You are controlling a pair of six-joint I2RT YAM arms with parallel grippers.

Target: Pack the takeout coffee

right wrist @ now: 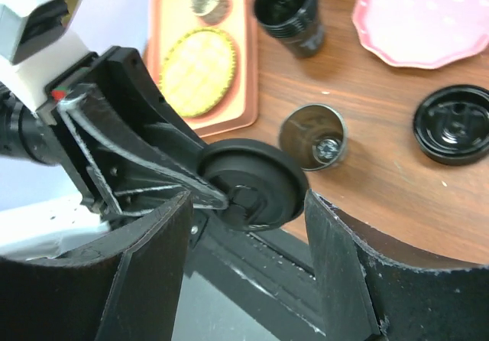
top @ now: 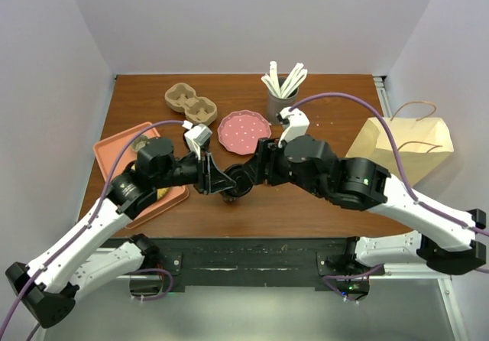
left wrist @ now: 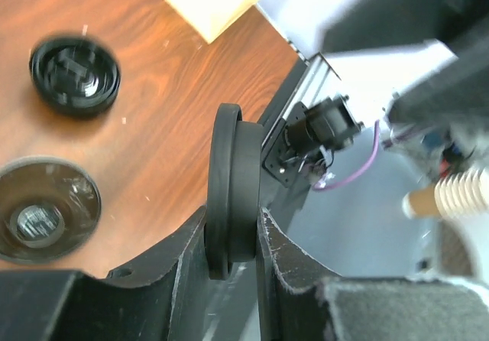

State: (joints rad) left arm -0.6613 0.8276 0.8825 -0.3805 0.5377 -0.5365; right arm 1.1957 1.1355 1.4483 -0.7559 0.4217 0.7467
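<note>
- Brown wooden table [top: 306, 203] lay beneath both arms.
- Over its near edge the left claw [left wrist: 233, 222] gripped the black lid [left wrist: 233, 173] edge-on.
- The right claw [right wrist: 246, 203] stood spread, fingers flanking that lid.

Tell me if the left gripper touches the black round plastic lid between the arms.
Touching. The left wrist view shows the left gripper pinching the black round plastic lid, both fingers against it.

The right gripper [right wrist: 248, 207] stands wide, its jaws either side of a black lid [right wrist: 256, 180] that the left gripper [right wrist: 216, 198] pinches by the rim. Beyond, on the table [right wrist: 382, 188]: a shiny cup [right wrist: 312, 136], another lid [right wrist: 455, 123], a pink plate [right wrist: 424, 20], an orange tray [right wrist: 243, 66] and a black cup [right wrist: 290, 8].
</note>
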